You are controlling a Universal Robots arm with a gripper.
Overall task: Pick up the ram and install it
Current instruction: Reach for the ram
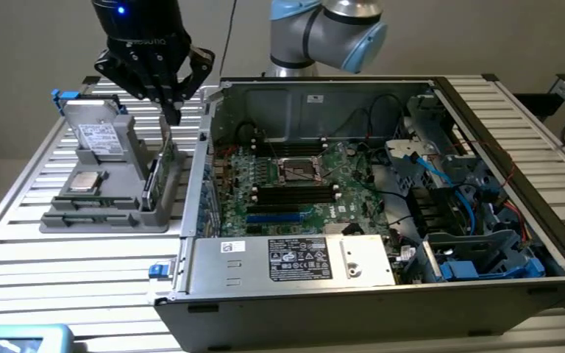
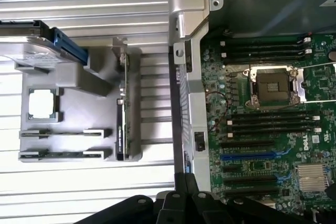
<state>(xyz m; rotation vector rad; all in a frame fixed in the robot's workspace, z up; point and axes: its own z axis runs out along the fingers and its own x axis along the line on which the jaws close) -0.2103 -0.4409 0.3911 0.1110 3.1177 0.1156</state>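
Note:
My black gripper [image 1: 171, 112] hangs shut and empty over the grey parts holder [image 1: 115, 213], which lies at the exterior view's left beside the open computer case [image 1: 293, 272]. Its fingertips are just above a larger upright green card [image 1: 165, 165] at the holder's case side. A thin dark-green strip on edge in the holder's outermost slot looks like the ram [image 2: 63, 155]. In the wrist view the gripper [image 2: 184, 181] shows its fingers pressed together. The motherboard [image 2: 262, 145] lies bare in the case, with long black slots [image 2: 273, 121] beside the processor socket [image 2: 270, 85].
The holder also carries a hard drive [image 1: 98, 136] and a processor chip [image 1: 86, 182]. The case's metal wall [image 2: 181, 103] stands between holder and motherboard. Cables and blue drive cages [image 1: 479, 257] crowd the case at the exterior view's right. Everything rests on a slatted metal table [image 1: 67, 279].

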